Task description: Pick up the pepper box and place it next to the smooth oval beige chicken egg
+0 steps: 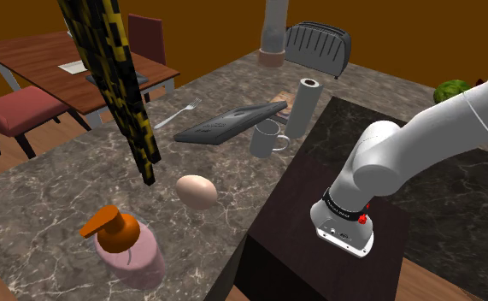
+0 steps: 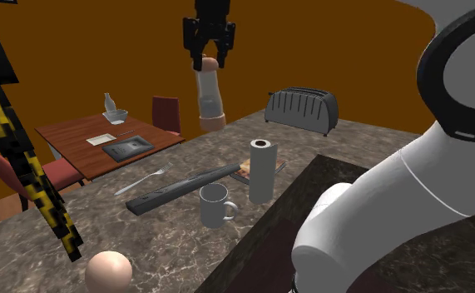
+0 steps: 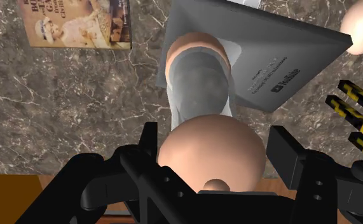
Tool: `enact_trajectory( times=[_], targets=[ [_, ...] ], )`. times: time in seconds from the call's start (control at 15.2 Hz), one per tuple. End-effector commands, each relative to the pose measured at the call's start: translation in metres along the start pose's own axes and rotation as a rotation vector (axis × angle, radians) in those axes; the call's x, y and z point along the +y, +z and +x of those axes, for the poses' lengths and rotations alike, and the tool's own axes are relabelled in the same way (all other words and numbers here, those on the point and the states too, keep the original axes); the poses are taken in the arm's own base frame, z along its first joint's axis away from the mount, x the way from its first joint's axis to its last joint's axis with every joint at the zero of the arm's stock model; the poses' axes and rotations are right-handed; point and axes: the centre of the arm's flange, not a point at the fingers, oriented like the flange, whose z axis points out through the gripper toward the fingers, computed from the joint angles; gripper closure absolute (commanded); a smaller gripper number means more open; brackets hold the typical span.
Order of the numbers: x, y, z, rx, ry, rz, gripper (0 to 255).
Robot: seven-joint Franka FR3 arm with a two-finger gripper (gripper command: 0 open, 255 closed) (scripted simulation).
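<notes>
A marble counter (image 1: 54, 197) takes up most of the shoulder view, with a wooden dining table (image 1: 37, 51) and red chairs beyond it. The white arm (image 1: 421, 145) rises from its dark stand (image 1: 319, 256) at the counter's edge. A yellow-and-black striped bar (image 1: 118, 77) slants down over the counter, its lower end near the egg.

At the far end of the counter sits a grey toaster (image 1: 317, 44). A flat dark slab (image 1: 229, 122) lies in the middle of the counter. Just beside it, a paper towel roll (image 1: 302, 107) stands upright in front of a book (image 3: 78, 22).

The gripper (image 2: 210, 60) pinches the pepper mill (image 2: 210, 96) by its rounded beige top, and in the wrist view one finger (image 3: 287, 149) sits on each side of that knob. The mill hangs upright in the air, clear of the counter, its grey body and beige foot pointing down towards the slab's edge.

A pink soap dispenser (image 1: 126, 248) with an orange pump stands near the counter's front. A grey mug (image 1: 267, 138) stands between the slab and the paper roll. The egg (image 1: 197, 191) lies between the dispenser and the slab, well apart from the mill. A fork (image 1: 175, 113) lies near the slab on the dining table's side.
</notes>
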Motion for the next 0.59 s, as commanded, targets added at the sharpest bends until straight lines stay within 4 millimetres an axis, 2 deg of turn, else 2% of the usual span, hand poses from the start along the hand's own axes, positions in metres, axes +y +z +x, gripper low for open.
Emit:
enact_trajectory(
  times=[0.0,0.53],
  targets=[
    [-0.023,-0.003,-0.013,0.0,0.002,-0.001,255],
    [-0.116,-0.012,-0.063,0.0,0.002,-0.001,255]
  ],
)
